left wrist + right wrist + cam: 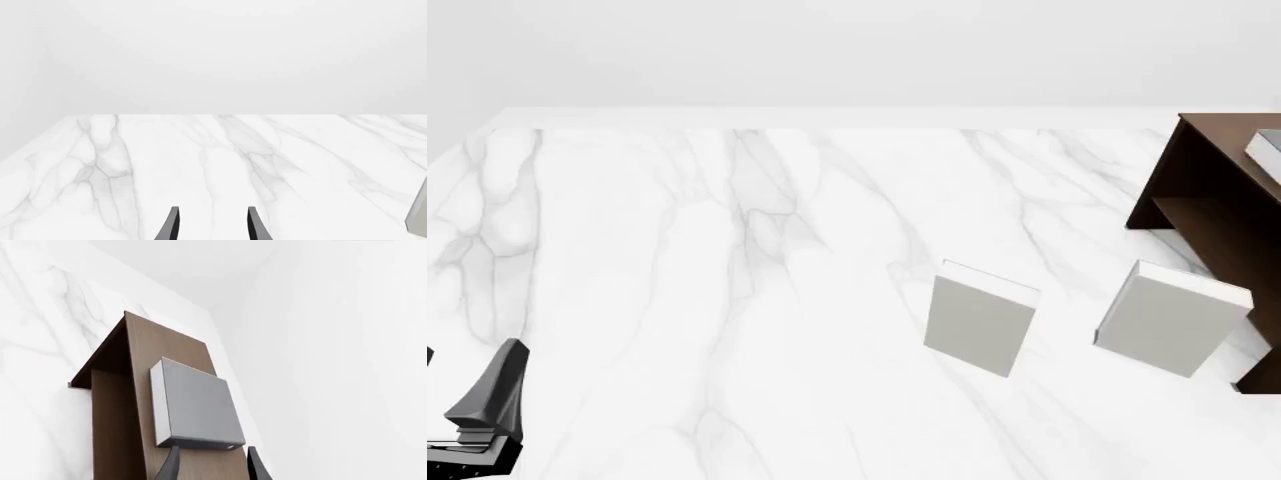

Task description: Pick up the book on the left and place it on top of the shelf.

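The book (197, 405), grey-covered with white page edges, lies flat on the top of the dark brown shelf (175, 345). In the front view only its corner (1268, 150) shows, above the shelf (1214, 195) at the right edge. My right gripper (213, 452) is open, its fingertips either side of the book's near edge without squeezing it; this gripper is out of the front view. My left gripper (494, 385) hovers open and empty over the table's near left corner, its fingertips (175, 212) over bare marble.
Two light grey-white books stand upright on the white marble table (694, 260), one at middle right (978, 318) and one beside the shelf (1168, 320). A sliver of a grey book (418, 215) shows in the left wrist view.
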Available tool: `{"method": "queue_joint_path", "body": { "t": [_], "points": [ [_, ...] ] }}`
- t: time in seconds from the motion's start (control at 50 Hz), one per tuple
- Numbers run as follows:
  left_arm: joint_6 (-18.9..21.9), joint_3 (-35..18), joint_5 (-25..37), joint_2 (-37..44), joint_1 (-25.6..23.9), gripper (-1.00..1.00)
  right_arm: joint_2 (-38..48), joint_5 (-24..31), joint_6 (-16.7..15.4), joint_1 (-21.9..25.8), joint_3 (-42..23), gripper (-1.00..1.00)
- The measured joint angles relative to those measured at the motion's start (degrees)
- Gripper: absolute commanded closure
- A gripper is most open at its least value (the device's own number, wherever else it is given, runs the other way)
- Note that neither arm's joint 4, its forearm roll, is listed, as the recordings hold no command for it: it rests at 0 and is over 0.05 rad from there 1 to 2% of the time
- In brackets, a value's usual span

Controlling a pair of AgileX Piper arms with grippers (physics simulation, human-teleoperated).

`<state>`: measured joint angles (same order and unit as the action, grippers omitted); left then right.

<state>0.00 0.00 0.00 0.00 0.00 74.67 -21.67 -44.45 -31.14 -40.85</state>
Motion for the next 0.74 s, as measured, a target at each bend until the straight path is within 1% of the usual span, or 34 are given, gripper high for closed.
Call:
{"method": "queue_joint_path", "body": {
  "t": [0.32,0.74],
  "points": [
    [0.0,0.0,0.0,0.0,0.0,-1.00,-5.9,2.5,2.3,2.0,0.0,-1.00],
    [0.0,0.0,0.0,0.0,0.0,-1.00,-15.3,5.8,5.0,4.9,1.5,-1.00]
  ]
}}
